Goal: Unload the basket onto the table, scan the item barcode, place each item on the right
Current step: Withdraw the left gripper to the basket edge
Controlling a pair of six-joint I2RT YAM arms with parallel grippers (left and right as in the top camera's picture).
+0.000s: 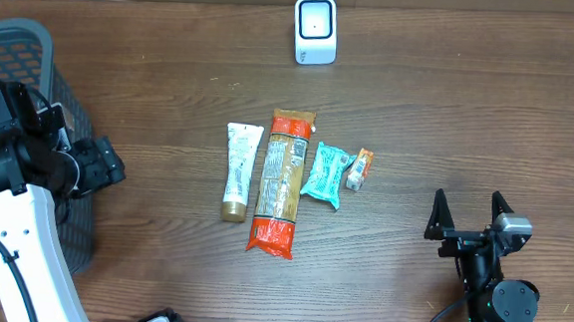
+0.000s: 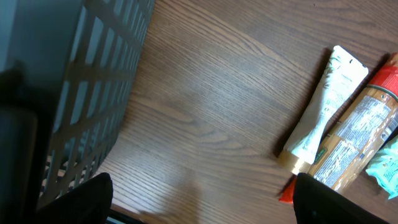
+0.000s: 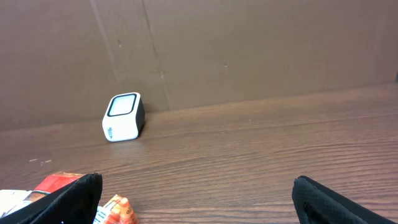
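The white barcode scanner (image 1: pixel 315 30) stands upright at the far middle of the table, also in the right wrist view as the scanner (image 3: pixel 123 117). Side by side in the table's middle lie a white tube (image 1: pixel 238 171), a long orange-and-tan package (image 1: pixel 281 181), a teal packet (image 1: pixel 326 173) and a small orange packet (image 1: pixel 360 170). My left gripper (image 1: pixel 105 165) hovers left of them beside the basket, open and empty (image 2: pixel 202 196); the tube (image 2: pixel 323 109) and long package (image 2: pixel 357 137) lie ahead of it. My right gripper (image 1: pixel 469 207) is open and empty at the near right (image 3: pixel 199 199).
A grey mesh basket (image 1: pixel 15 40) fills the left edge, right beside my left arm; its grid wall (image 2: pixel 93 93) is close on the left of the wrist view. A cardboard wall (image 3: pixel 249 50) backs the table behind the scanner.
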